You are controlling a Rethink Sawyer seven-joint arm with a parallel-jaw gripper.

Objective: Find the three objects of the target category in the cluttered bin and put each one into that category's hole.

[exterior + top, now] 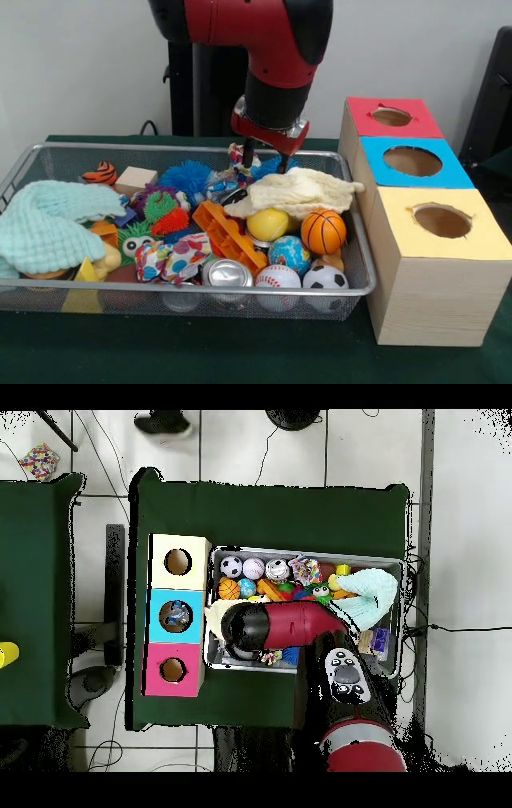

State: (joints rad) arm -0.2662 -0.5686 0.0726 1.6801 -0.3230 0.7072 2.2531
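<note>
A plain pale wall (80, 64) stands behind the green-covered table (240, 352), which rests on a white tiled floor (260, 444) strewn with cables (100, 449).

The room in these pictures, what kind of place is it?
Probably a robotics lab: a wire bin of toys on a green-covered table, three colour-topped wooden boxes with holes, and cables on a tiled floor.

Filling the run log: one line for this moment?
gripper: low at bin's far side, by cream cloth | jaws: apart, empty | blue box: holds something

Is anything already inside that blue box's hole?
Yes. From overhead, the blue box shows something pale and mixed-coloured lying in its hole; what it is cannot be told.
</note>
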